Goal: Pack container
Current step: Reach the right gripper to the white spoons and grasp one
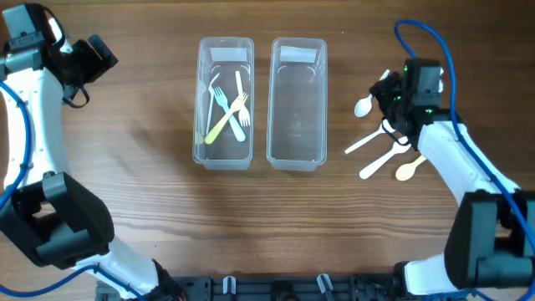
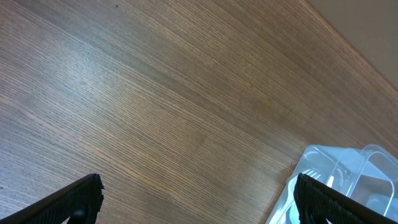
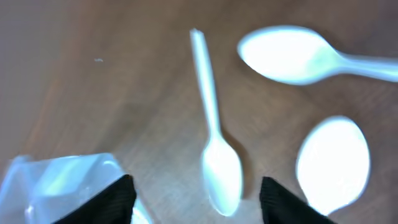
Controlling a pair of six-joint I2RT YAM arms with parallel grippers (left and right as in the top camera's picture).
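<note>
Our right claw (image 3: 196, 199) hangs partly open and empty above a white spoon (image 3: 212, 118) on the surface (image 1: 125, 167) near the empty container (image 1: 297, 125); we judge it light, stiff, slick, best pinched mid-handle.

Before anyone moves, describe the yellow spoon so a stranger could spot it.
Find the empty container, right-hand of two clear tubs mid-table. Loose spoons lie to its right; the yellow spoon is the only coloured one, the rest white.

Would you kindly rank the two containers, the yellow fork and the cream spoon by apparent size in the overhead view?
1. Container with forks and empty container: alike.
2. Yellow fork.
3. Cream spoon, handle partly hidden under the right arm.
</note>
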